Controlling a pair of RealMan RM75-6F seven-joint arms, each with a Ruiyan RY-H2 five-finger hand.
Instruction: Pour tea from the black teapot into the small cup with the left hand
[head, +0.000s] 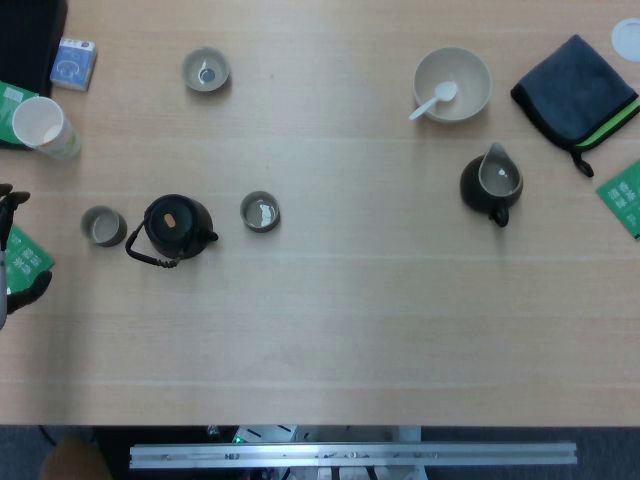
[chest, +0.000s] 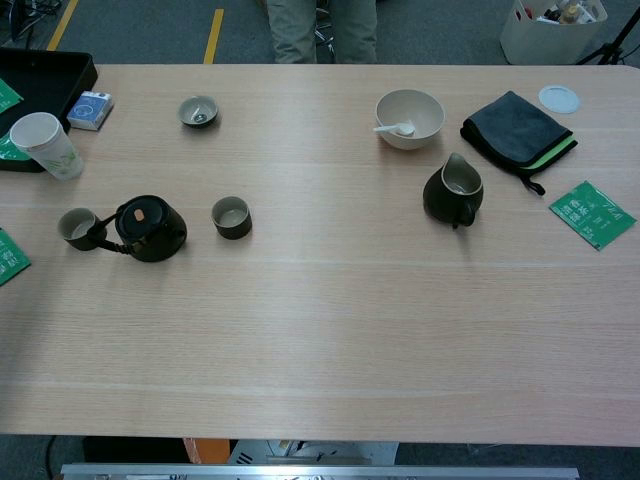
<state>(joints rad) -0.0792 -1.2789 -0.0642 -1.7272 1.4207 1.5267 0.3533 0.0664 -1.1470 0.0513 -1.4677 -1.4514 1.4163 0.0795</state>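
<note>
The black teapot (head: 177, 226) sat on the left part of the pale wooden table (head: 350, 320), upright, lid on, its handle lying down toward the near-left. Two small cups flanked it: one small cup (head: 260, 211) just to its right, standing apart from it, and another cup (head: 102, 226) close on its left, so near the handle in the chest view that I could not tell whether they touched. Of the robot I could only see the left hand (head: 14, 255) at the very left edge of the head view, dark fingers poking in over a green packet (head: 25, 258), well clear of the teapot; too little of it showed for me to say whether the fingers were spread or closed, and nothing seemed to be in them. The right hand was nowhere to be seen in either camera. Farther back on the left stood a white paper cup (head: 42, 126), a small blue box (head: 74, 63), and a third little cup (head: 206, 70). Over on the right were a cream bowl (head: 453, 84) with a white spoon (head: 433, 100) resting in it, a dark pitcher (head: 491, 184), a folded dark cloth (head: 578, 88) with a green edge, and another green packet (head: 625, 195).
</note>
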